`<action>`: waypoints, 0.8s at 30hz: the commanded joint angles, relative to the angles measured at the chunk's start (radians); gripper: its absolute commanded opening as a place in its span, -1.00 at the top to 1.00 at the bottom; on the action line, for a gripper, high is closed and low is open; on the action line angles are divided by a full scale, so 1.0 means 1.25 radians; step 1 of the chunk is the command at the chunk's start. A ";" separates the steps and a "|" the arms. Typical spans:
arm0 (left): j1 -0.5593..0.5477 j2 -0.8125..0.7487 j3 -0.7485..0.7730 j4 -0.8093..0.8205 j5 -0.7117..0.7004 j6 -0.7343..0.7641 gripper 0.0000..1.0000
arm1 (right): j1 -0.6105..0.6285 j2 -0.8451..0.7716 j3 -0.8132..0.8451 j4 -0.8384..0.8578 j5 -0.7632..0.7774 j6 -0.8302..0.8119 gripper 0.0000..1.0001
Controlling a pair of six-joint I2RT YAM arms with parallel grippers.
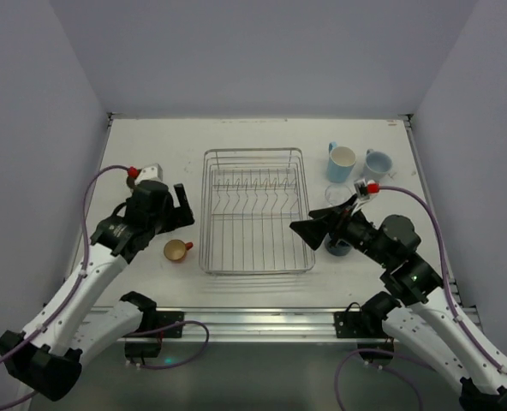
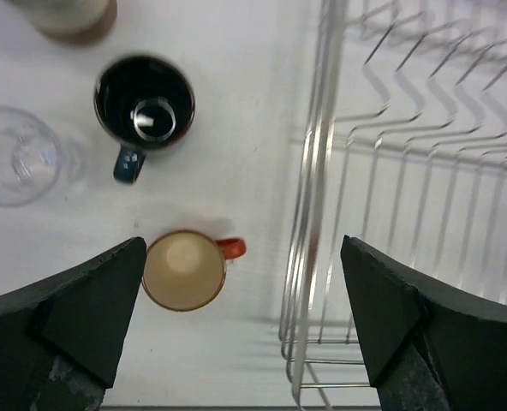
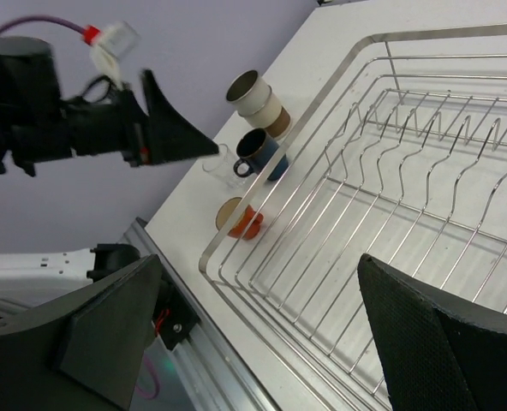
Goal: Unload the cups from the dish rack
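Both pairs of jaws stand spread wide and grasp nothing. In its own wrist view the left gripper [image 2: 241, 321] hangs at a slant over the orange mug [image 2: 185, 270]. The mug stands upright on the table [image 2: 253, 103] just beside the near left rim of the dish rack [image 2: 408, 171], clear of both fingers. It appears to be parked where the left arm reaches easily. Beyond it on the same side stand a dark blue mug [image 2: 144, 104], a clear glass [image 2: 14, 154] and a cream-and-brown tumbler [image 2: 74, 15], each apart from the others, so that strip of table seems to serve as this arm's drop zone. The right side mirrors it: light blue mugs [image 1: 342, 161] stand near the rack's far right corner, and another dark mug [image 1: 337, 247] sits partly hidden under the right arm. No cup shows among the tines in any view, so the unloading looks finished or nearly so. The left arm reaches forward from its base with the elbow bent and the wrist turned down. The right arm folds in from the side, and the right gripper [image 1: 315, 221] is held nearly level high over the rack's right rim, pointing across the wires.
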 commanded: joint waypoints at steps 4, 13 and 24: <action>0.004 -0.150 0.189 0.031 -0.127 0.086 -1.00 | -0.001 -0.105 -0.013 0.051 0.076 -0.020 -0.98; 0.004 -0.210 0.314 0.286 -0.005 0.207 -1.00 | -0.001 -0.157 0.106 -0.049 0.400 -0.090 -0.98; 0.004 -0.274 0.298 0.456 0.048 0.280 -1.00 | -0.001 -0.142 0.305 -0.039 0.524 -0.225 -0.98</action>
